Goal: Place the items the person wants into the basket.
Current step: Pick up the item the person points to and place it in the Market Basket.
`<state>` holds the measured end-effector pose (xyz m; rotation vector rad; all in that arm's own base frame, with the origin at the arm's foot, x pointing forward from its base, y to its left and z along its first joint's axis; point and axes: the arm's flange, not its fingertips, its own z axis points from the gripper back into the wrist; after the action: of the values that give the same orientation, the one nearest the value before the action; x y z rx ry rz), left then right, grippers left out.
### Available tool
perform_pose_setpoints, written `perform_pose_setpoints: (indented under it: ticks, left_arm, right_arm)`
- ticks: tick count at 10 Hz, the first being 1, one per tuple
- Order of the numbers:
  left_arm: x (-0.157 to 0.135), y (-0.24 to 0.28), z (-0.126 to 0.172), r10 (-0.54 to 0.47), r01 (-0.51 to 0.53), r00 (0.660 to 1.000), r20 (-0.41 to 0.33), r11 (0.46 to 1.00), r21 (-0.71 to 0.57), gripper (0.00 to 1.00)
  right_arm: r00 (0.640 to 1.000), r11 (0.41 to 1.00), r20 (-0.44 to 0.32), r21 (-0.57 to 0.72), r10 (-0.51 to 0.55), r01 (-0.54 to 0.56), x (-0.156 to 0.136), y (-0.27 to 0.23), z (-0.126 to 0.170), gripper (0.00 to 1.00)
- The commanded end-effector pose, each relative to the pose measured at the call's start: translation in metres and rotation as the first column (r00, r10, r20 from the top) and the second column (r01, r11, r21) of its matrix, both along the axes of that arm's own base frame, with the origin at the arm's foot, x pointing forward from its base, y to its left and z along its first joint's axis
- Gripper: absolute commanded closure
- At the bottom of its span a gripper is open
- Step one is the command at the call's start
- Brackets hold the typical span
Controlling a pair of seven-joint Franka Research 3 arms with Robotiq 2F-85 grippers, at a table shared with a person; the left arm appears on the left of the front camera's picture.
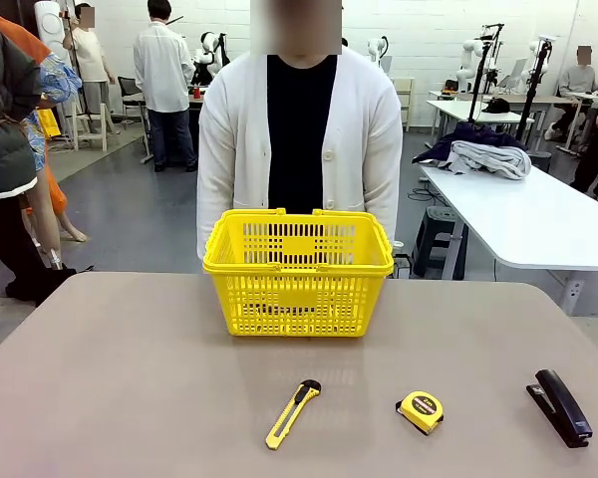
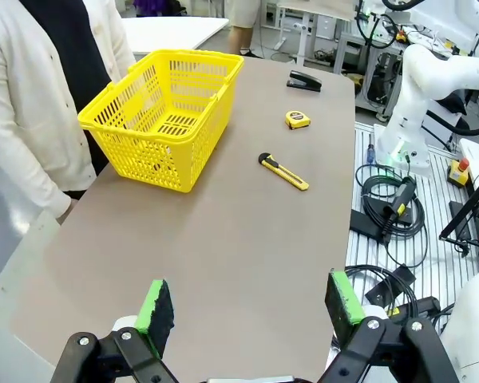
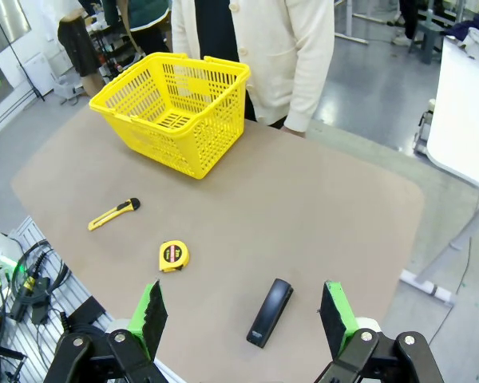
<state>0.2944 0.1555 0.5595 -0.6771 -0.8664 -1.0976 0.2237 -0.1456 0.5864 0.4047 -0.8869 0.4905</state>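
Fingers [image 3: 153,313] spread wide over the desk's [image 3: 319,199] near edge; stapler [image 3: 271,312], tape measure [image 3: 173,255] and knife [image 3: 113,214] lie apart, basket [image 3: 180,112] by the person [image 3: 283,56].

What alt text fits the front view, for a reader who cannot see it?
A yellow basket sits on the far half of a table, with a person in a white cardigan standing behind it. Nearer the camera lie, left to right, a yellow utility knife, a tape measure and a black stapler.

Person [image 1: 229,149]: hands hidden behind basket [image 1: 297,261] and far edge of table [image 1: 120,378], front view. Dark shape low behind basket mesh, too unclear to name. Tape measure [image 1: 420,410] label print too small to read. Table near edge cut off.
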Motion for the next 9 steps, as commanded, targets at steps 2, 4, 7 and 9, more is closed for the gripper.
perform_pose_setpoints:
  ticks: [2,4,7,9]
  left_arm:
    - [0.0013,0.0029,0.0014,-0.015,0.015,1.0,0.027,1.0,-0.01,0.01]
    - [0.0013,0.0029,0.0014,-0.015,0.015,1.0,0.027,1.0,-0.01,0.01]
    - [0.0013,0.0029,0.0014,-0.015,0.015,1.0,0.027,1.0,-0.01,0.01]
    - [0.0013,0.0029,0.0014,-0.015,0.015,1.0,0.027,1.0,-0.01,0.01]
  right_arm:
    - [1.0,1.0,0.003,0.006,0.003,-0.003,0.0014,0.0011,-0.0009,0.0]
    - [1.0,1.0,0.003,0.006,0.003,-0.003,0.0014,0.0011,-0.0009,0.0]
    - [1.0,1.0,0.003,0.006,0.003,-0.003,0.0014,0.0011,-0.0009,0.0]
    - [1.0,1.0,0.003,0.006,0.003,-0.003,0.0014,0.0011,-0.0009,0.0]
